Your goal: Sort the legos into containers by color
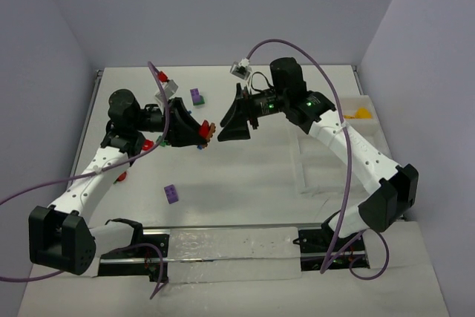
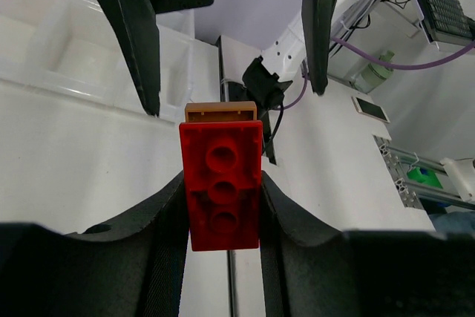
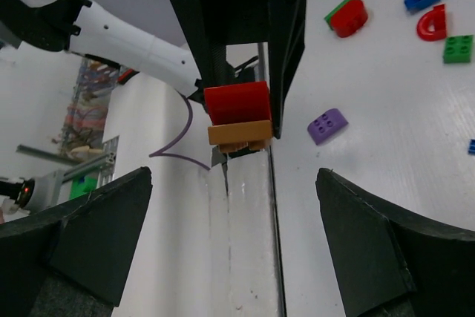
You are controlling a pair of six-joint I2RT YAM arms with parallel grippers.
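Camera above: left gripper and right gripper face off tip to tip, the right spread wide. Left wrist: jaws pinch a red brick, 3 studs showing, orange brick on its far end. Right wrist: both bricks dead ahead between the open fingers, purple brick ahead-right.

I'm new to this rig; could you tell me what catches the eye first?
The left gripper, mid-table, clamps a red brick with an orange brick stuck on its end. The right gripper faces it, fingers wide open. A yellow piece lies in the tray at right.
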